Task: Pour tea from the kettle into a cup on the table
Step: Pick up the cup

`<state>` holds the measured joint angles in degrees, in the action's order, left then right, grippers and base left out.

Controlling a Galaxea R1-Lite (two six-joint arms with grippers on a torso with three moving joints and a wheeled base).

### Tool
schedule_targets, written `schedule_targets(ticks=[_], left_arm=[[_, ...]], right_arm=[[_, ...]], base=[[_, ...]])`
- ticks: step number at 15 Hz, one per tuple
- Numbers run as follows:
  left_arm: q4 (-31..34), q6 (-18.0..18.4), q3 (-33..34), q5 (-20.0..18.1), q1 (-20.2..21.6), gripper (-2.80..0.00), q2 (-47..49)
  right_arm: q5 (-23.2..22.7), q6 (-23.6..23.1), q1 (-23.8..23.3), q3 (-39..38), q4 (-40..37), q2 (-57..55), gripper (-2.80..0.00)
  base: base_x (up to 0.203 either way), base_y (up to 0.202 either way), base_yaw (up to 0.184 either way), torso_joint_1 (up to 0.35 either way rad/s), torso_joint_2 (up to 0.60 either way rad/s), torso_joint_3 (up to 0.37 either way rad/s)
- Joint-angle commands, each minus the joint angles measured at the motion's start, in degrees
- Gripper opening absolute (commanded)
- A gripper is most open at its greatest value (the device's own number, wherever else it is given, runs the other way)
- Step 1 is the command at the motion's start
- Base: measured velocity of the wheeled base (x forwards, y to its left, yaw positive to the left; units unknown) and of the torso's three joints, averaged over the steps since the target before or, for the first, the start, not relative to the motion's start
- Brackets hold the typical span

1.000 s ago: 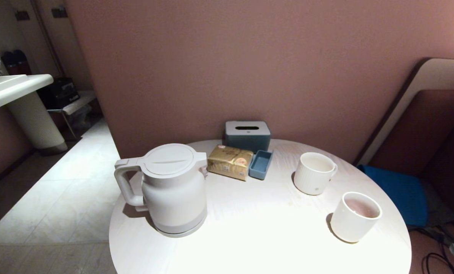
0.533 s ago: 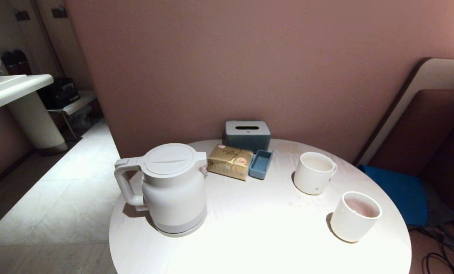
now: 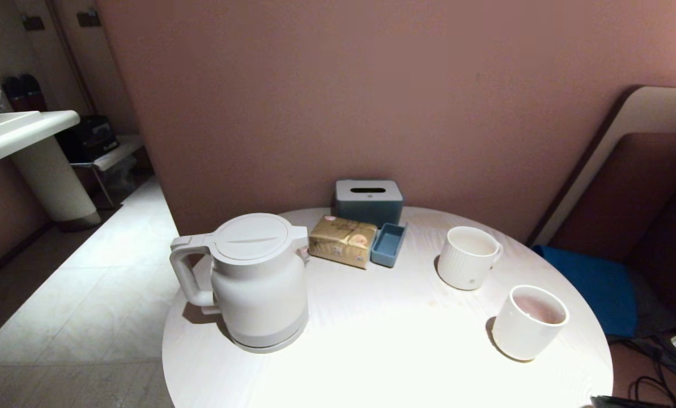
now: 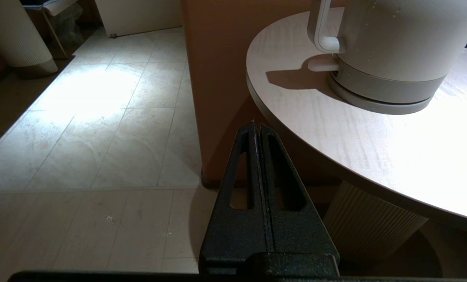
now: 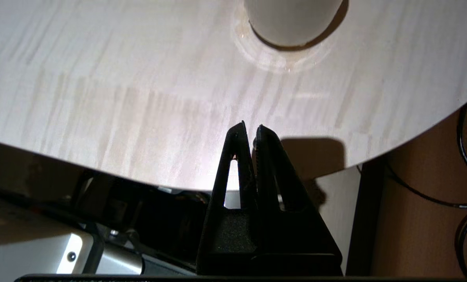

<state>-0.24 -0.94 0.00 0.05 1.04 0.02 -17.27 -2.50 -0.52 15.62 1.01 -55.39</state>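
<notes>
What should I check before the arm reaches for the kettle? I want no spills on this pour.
1. Kettle upright on its base, lid closed: ok.
2. Handle faces the table's left edge, unobstructed: ok.
3. Smooth cup upright near the right edge: ok, though it already holds some reddish tea.
4. Left gripper shut, empty, beside the table edge: not ok for grasping.
5. Right gripper shut, empty, above the near rim: ok.
6. Kettle's fill level: cannot tell.

Far side: grey tissue box (image 3: pixel 369 199), gold packet (image 3: pixel 342 240), blue tray (image 3: pixel 388 244). Right: ribbed mug (image 3: pixel 467 258). Far left: sink (image 3: pixel 17 131).
</notes>
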Motion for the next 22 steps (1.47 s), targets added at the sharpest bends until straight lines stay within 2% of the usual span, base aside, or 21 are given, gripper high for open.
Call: schedule_targets(ticks=[1, 3, 4, 10, 17, 20, 22], left_arm=[[-0.02, -0.03, 0.00, 0.04, 0.02, -2.80, -0.02], [-0.02, -0.03, 0.00, 0.04, 0.02, -2.80, -0.02], [-0.02, -0.03, 0.00, 0.04, 0.02, -2.80, -0.02], [-0.02, -0.03, 0.00, 0.04, 0.02, -2.80, -0.02], [-0.02, -0.03, 0.00, 0.04, 0.02, -2.80, -0.02], [-0.02, -0.03, 0.00, 0.04, 0.02, -2.80, -0.02], [-0.02, -0.03, 0.00, 0.04, 0.02, -2.80, -0.02]], right_arm=[[0.32, -0.05, 0.00, 0.13, 3.12, -4.02, -2.80], [1.40, -0.46, 0.00, 0.19, 3.27, -5.01, -2.80], [2.24, -1.77, 0.00, -0.21, 3.29, -5.85, 0.00], [2.95, -2.77, -0.27, -1.37, 5.51, -8.48, 0.00], [3.13, -4.10, -0.43, -7.88, 32.58, -24.66, 0.00], [2.82, -3.89, -0.27, -7.58, 35.78, -28.38, 0.00], [2.77, -3.84, -0.20, -7.58, 40.75, -32.69, 0.00]], base=[[0.000, 0.000, 0.000, 0.000, 0.00, 0.000], [0.000, 0.000, 0.000, 0.000, 0.00, 0.000], [0.000, 0.000, 0.000, 0.000, 0.00, 0.000], [0.000, 0.000, 0.000, 0.000, 0.00, 0.000], [0.000, 0.000, 0.000, 0.000, 0.00, 0.000], [0.000, 0.000, 0.000, 0.000, 0.00, 0.000], [0.000, 0.000, 0.000, 0.000, 0.00, 0.000]])
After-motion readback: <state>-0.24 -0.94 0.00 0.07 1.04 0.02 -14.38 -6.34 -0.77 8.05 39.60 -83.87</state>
